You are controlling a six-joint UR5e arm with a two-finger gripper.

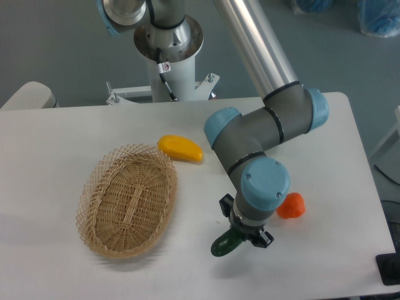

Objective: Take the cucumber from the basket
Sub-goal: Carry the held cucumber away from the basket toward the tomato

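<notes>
a: where's the cucumber (225, 244)?

b: outside the basket (128, 200), over the counter (62, 137), gripped near one end by the hand (245, 236).

a: tricky to hold?

b: likely light, stiff, glossy-slick; gripping mid-body would be steadier.

Even, soft overhead light, sharp focus.
Faint shadows under the basket (127, 201) and arm (259, 134); mild glare on the table (56, 137).

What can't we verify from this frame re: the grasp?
- Gripper fingers: visible beside the wrist, closed on the cucumber.
- Cucumber: only one dark green end shows; the rest is behind the gripper.
- Whether the cucumber touches the table: not clear from above.
- Basket: fully visible, nothing in it.
</notes>
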